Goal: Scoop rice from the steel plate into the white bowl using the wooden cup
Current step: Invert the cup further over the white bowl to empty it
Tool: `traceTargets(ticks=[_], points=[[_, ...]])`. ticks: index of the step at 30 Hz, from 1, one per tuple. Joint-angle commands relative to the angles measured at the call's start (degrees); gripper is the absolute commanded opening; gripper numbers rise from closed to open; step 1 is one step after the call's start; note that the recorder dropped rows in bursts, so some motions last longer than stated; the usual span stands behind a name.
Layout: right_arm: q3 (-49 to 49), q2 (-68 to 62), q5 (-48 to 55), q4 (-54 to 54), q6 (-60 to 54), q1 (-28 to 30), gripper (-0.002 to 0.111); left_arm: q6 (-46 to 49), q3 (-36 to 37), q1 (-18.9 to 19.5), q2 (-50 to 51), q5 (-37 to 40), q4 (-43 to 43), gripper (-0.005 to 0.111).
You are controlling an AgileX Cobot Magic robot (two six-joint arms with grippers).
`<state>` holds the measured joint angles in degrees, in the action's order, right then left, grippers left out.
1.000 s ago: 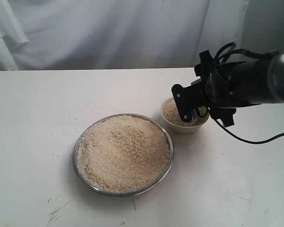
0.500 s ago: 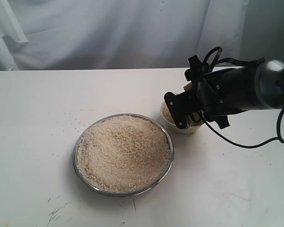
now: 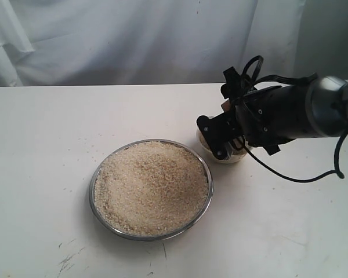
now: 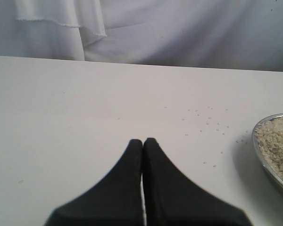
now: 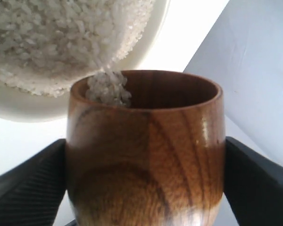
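Tipping: right gripper, jaws pinching cup, has swung in over bowl just past its tips; rice slides off the lip. I judge this load nearly delivered. Left gripper idle, jaws pressed together.

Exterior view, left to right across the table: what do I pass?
Plate heaped with rice → bowl → right arm.
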<state>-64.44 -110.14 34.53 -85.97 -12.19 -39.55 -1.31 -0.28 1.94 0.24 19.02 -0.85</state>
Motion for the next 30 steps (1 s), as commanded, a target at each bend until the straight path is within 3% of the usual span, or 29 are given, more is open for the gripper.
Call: traceTargets(ticks=[1, 30], points=[[0.0, 0.3, 1.6, -1.6, -0.2, -0.8, 0.000, 0.0, 0.3, -0.2, -0.2, -0.8, 0.1, 0.000], [0.0, 0.3, 10.7, -7.2, -3.7, -5.0, 0.000, 0.0, 0.3, -0.2, -0.2, -0.8, 0.1, 0.000]])
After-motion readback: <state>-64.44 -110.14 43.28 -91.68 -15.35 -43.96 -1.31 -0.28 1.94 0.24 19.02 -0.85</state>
